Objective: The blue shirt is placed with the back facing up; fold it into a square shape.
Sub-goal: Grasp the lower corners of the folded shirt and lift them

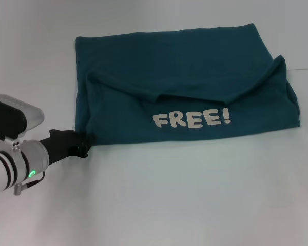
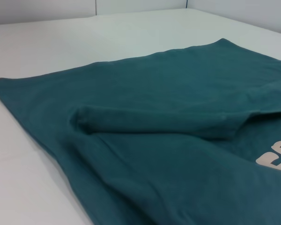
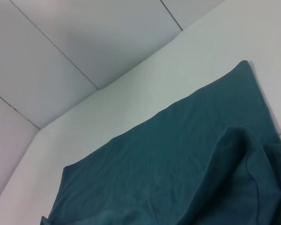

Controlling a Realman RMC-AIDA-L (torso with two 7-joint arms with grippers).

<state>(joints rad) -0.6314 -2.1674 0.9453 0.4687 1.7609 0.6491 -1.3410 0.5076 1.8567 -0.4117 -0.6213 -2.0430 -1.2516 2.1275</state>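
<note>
Teal shirt (image 1: 185, 87) lies part-folded on the white table (image 1: 169, 205), lettering up, as the left gripper (image 1: 81, 145) meets its near-left corner, grip impossible to tell, seemingly to carry a fold.

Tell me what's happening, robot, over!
Left gripper at near left corner of dark teal-blue knit T-shirt. Shirt partly folded, white "FREE!" lettering up. Right gripper barely in view. Nothing blocking.

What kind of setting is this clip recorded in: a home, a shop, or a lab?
Probably a lab or test bench, not a home. The blue shirt lies alone on a plain white table, pale panelled walls stand behind it, and the robot's left hand works at the shirt's near corner.
</note>
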